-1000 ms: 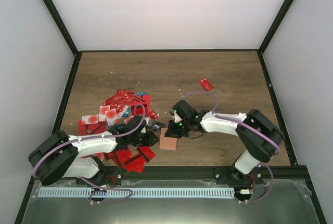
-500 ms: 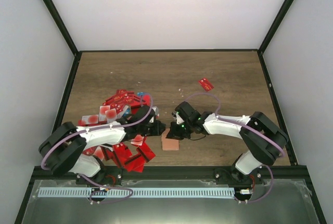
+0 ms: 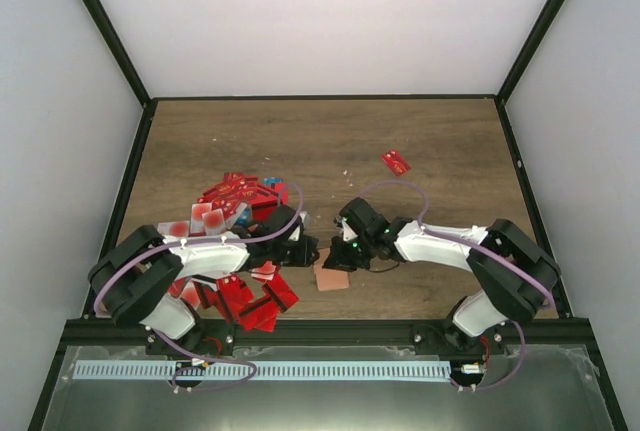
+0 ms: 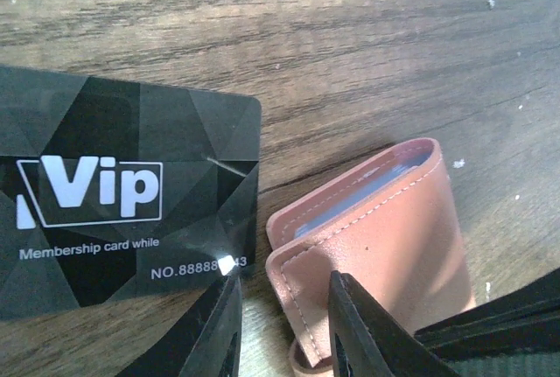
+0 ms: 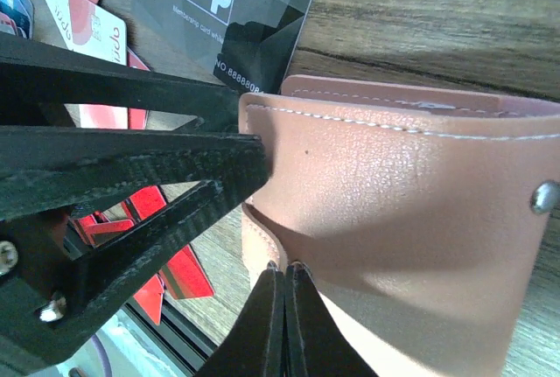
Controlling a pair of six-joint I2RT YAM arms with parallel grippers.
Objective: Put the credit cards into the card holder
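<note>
Where white walls box the table, left pincer gapes, right pincer is closed.

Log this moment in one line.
left gripper: jaws open, straddling card holder corner | right gripper: jaws shut at holder edge | black Vip card: beside holder

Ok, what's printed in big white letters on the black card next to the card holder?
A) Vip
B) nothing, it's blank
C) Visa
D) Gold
A: in the left wrist view the black card beside the salmon card holder reads "Vip" in white inside a white outline, with "Membership card while" in small print below.
</note>
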